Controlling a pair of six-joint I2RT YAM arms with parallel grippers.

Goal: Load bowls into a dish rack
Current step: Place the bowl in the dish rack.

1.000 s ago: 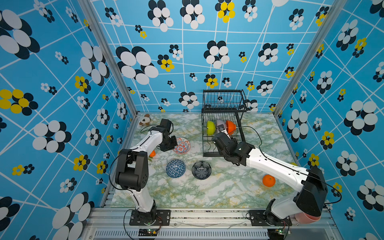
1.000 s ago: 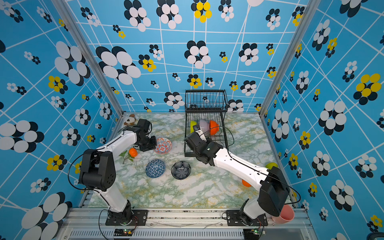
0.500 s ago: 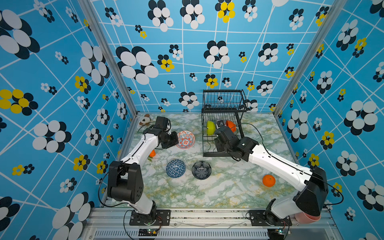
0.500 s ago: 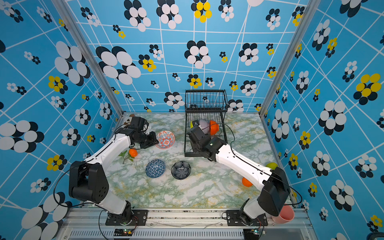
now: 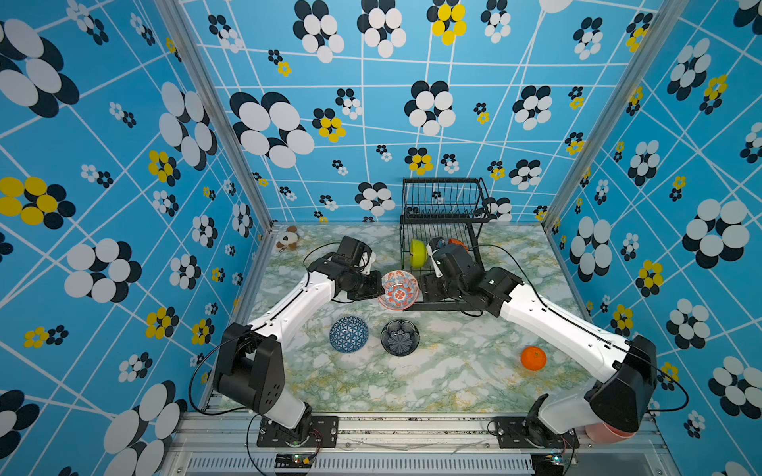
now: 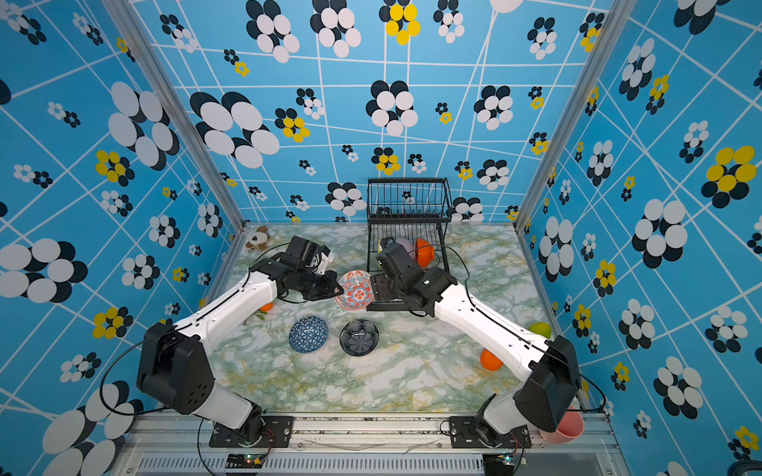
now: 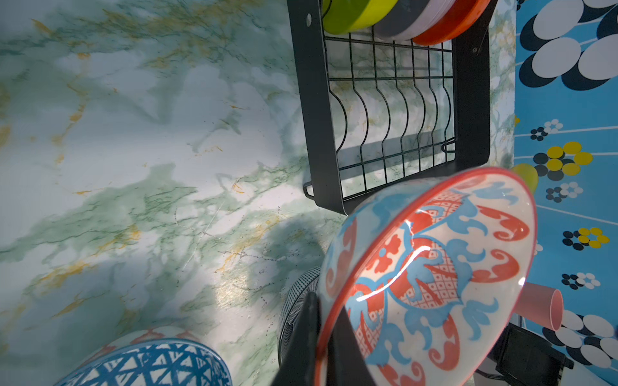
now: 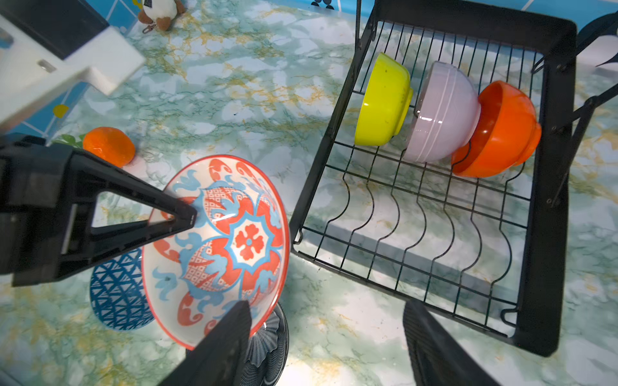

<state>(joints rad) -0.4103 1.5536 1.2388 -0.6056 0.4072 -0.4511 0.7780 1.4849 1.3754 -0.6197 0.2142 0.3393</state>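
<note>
The white left arm (image 5: 288,311) and right arm (image 5: 552,323) stretch forward and bend inward, wrists nearly meeting, the left gripper (image 5: 377,285) pinched tight on the rim of the tilted red-blue floral bowl (image 5: 399,291), the right gripper (image 8: 327,302) facing it, jaws spread wide.

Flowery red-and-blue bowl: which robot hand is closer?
Left. The left gripper pinches the bowl by its rim; the right gripper is open beside it, on the dish rack side.
</note>
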